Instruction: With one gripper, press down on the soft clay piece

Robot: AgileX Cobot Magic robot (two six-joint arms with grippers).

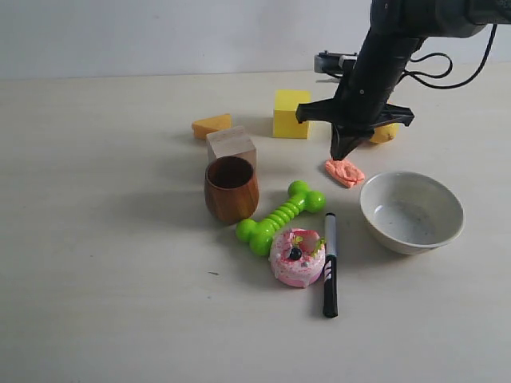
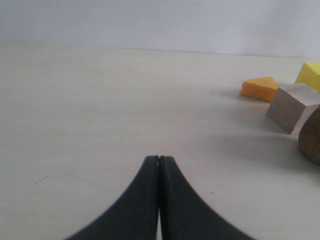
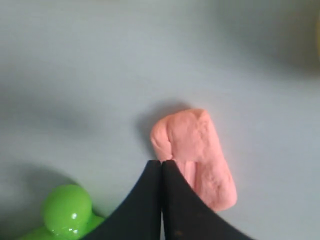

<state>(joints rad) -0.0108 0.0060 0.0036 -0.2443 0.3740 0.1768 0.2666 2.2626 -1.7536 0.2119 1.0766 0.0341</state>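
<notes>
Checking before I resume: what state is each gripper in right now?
Left gripper: closed, holding nothing.
Right gripper: closed, holding nothing, tips over the soft clay piece's edge; contact cannot be told.

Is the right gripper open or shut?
Shut: the right gripper's two fingers meet with no gap, tips at the soft clay piece.

The arm hides most of the lemon. The right gripper covers part of the clay; contact unclear. The bone is cut off.
</notes>
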